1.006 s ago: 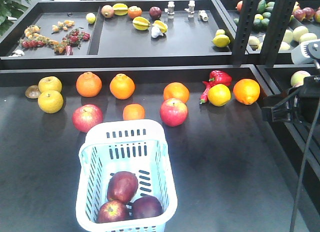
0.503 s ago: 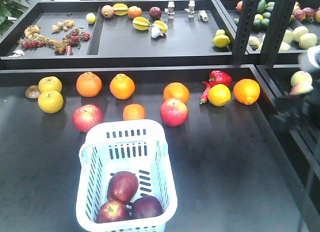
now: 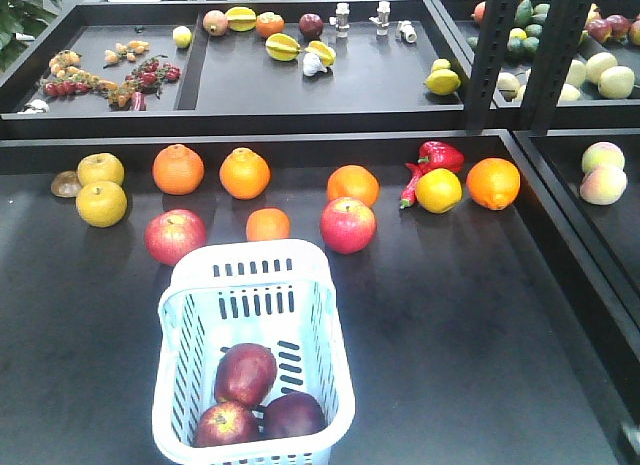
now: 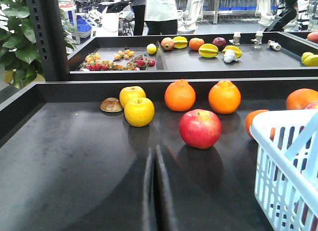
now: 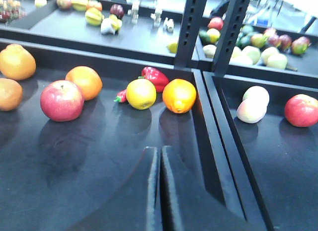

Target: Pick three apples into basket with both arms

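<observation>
Three dark red apples lie in the near end of the pale blue-white basket (image 3: 250, 255): a maroon one (image 3: 245, 373), a flecked one (image 3: 225, 423) and an almost purple one (image 3: 293, 413). Only a blurred bit of the right arm shows in the front view, at the bottom right corner. In the left wrist view my left gripper (image 4: 153, 150) hangs shut and empty over bare tabletop, with the basket (image 4: 278, 176) to its right. In the right wrist view my right gripper (image 5: 159, 149) is likewise shut and empty, near the table's right rim; the basket is out of that view.
Beyond the basket lie two pinkish-red apples (image 3: 174, 235) (image 3: 347, 224), several oranges (image 3: 245, 173), yellow fruit (image 3: 101, 203), a lemon (image 3: 438, 189) and a red pepper (image 3: 438, 155). A raised black ledge (image 3: 300, 137) backs the table. A black post (image 3: 490, 55) stands back right.
The right arm, seen at the right edge of the front view a second ago, has drawn almost out of that view. The basket and its apples have not moved.
</observation>
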Controlling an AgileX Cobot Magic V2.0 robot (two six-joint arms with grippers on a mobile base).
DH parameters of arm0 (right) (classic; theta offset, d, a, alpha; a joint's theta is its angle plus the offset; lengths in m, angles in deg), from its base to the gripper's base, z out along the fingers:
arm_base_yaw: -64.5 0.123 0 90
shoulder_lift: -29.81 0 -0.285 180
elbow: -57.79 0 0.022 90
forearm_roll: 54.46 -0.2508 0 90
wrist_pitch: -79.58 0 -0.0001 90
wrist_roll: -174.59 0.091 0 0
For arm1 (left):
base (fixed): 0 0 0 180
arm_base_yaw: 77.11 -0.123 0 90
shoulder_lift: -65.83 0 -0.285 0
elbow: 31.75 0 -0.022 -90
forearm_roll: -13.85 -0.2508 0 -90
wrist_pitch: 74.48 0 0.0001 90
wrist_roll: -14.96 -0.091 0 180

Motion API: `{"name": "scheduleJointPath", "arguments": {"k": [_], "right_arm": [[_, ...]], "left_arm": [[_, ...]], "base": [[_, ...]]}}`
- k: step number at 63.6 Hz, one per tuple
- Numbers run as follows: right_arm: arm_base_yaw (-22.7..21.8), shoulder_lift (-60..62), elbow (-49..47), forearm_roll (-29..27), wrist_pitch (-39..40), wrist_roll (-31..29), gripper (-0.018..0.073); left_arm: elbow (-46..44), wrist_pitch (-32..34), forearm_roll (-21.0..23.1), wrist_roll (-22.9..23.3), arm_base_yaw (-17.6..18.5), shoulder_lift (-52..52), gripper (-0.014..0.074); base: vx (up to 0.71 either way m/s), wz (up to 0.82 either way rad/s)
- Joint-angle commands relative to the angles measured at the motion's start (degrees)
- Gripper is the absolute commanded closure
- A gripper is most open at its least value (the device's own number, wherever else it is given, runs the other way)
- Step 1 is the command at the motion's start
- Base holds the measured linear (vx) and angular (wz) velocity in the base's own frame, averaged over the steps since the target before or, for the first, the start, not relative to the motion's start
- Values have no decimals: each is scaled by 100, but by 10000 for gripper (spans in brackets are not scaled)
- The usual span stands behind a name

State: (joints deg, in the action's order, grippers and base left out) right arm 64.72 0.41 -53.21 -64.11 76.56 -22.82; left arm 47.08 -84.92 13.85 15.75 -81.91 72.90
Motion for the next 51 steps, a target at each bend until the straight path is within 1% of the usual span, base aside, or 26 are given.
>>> {"name": "scheduleJointPath", "arguments": {"k": [1, 6, 11, 14, 18, 22, 31, 42, 51], "right_arm": [[-22, 549, 270, 186, 574, 185, 568], [-22, 1089, 670, 381, 735, 468, 568], [-24, 1566, 1028, 675, 917, 906, 568], [-24, 1799, 1008, 863, 629, 1194, 568], [-24, 2013, 1016, 1099, 595, 1353, 568], [-22, 2162, 1016, 1238, 589, 1363, 568], [-24, 2298, 1016, 1232, 550, 1449, 568], [-22, 2298, 1016, 1240, 537, 1972, 568], [-22, 2298, 1016, 1240, 537, 1998, 568]], "left_arm": [[-171, 452, 47, 47, -16, -73, 603], [-171, 452, 47, 47, -16, -73, 603], [-171, 452, 47, 47, -16, -73, 603], [-171, 452, 47, 47, -16, -73, 603], [-171, 452, 47, 47, -16, -73, 603], [-171, 454, 42, 47, -16, -73, 603], [-171, 454, 42, 47, -16, -73, 603], [-171, 454, 42, 47, -16, -73, 603], [-171, 454, 42, 47, -16, -73, 603]], "base": [[0, 0], [0, 0], [0, 0], [0, 0], [0, 0], [0, 0], [0, 0], [0, 0], [0, 0]]}}
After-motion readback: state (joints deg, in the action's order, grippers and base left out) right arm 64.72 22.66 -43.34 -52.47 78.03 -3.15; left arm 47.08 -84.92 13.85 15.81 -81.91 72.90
